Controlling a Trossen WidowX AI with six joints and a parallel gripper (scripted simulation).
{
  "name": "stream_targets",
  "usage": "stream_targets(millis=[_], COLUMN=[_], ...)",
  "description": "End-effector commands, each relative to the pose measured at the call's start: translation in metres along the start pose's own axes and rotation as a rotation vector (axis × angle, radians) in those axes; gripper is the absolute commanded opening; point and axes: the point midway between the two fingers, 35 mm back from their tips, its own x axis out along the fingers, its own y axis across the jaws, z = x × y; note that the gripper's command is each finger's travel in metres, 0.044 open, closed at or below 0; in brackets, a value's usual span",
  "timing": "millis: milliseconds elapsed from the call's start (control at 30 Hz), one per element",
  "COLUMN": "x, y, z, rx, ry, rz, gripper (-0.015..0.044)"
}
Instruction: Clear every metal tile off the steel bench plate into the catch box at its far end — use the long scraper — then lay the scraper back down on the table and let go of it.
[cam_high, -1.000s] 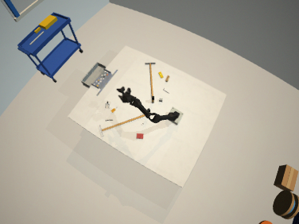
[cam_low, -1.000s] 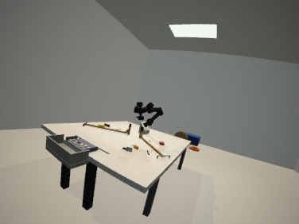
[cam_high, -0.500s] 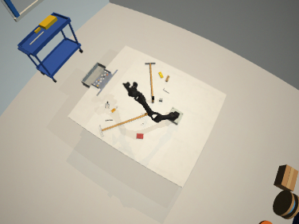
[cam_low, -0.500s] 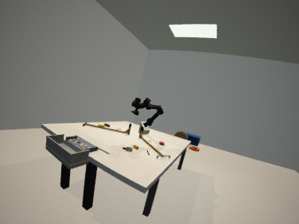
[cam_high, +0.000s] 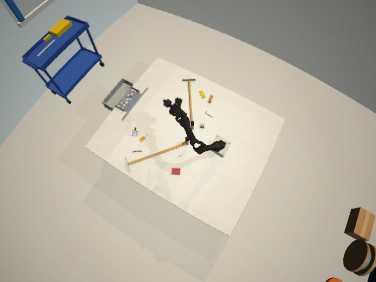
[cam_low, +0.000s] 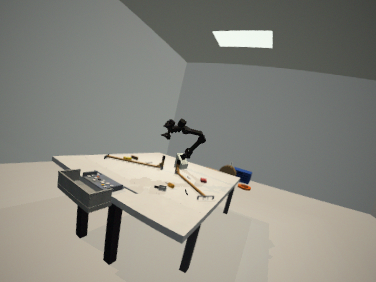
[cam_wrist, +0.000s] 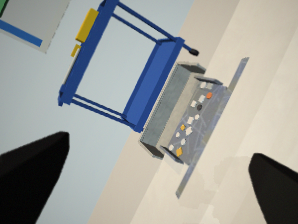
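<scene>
Metal tiles, as the small scattered pieces appear to be, are lying on the bench plate, well apart from the tool. Its fingers are standing wide apart, holding nothing, raised above the surface.

Two long-handled implements are lying nearby: a dark-headed one and a pale-headed one. Which is the long scraper is uncertain, though the pale-headed one is looking longer from above.

Picking up the scraper seems to be the step in hand. A good grasp calls for centring the fingers over its grip, lowering squarely and closing firmly, lest the handle twist under the sweep.

Beyond, the catch box is adjoining the plate's far end; its visible interior is showing no tiles.
</scene>
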Motion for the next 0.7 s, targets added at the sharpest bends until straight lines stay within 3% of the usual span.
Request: stream_targets(millis=[0, 667], x=[-0.013, -0.074], y=[-0.004, -0.036], z=[0.019, 0.112], rx=[-0.067, -0.377], ry=[-0.024, -0.134], rz=[-0.015, -0.124], gripper=[0.0440, 0.0440])
